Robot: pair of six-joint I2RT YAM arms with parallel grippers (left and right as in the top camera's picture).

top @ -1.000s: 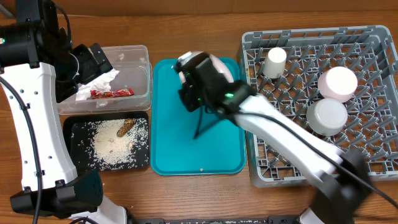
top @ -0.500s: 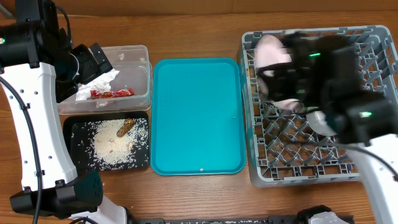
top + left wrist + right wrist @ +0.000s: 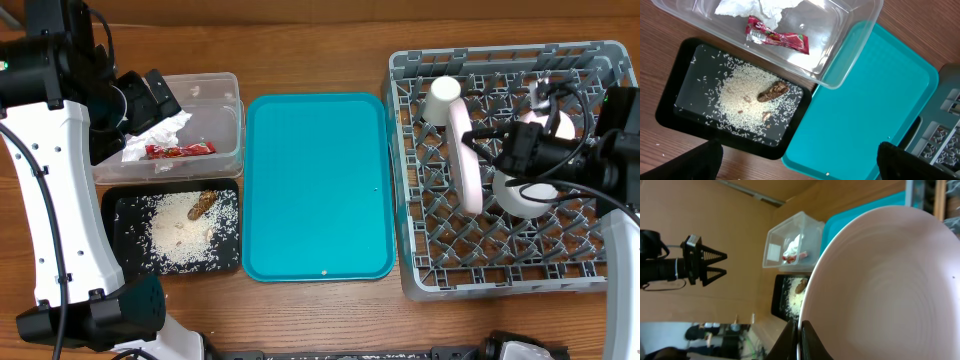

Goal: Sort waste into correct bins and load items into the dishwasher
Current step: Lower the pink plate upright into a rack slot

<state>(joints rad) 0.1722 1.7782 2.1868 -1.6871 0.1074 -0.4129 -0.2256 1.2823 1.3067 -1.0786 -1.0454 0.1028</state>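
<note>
One plate (image 3: 463, 158) is now held on edge over the grey rack (image 3: 500, 282), off the teal tray (image 3: 318, 190) where it hung a second ago, its rim pinched by the right gripper (image 3: 799, 336); the left gripper (image 3: 150, 98) gapes empty over the clear tub (image 3: 225, 85).

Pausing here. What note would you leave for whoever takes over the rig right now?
Left gripper: open, empty.
Right gripper: shut on the plate, held on edge at the dish rack.
Done: napkin and wrapper in clear tub; food scraps in black tray; cup, bowl and second bowl in rack.
Left: release the plate; a crumb lies on the teal tray.
</note>
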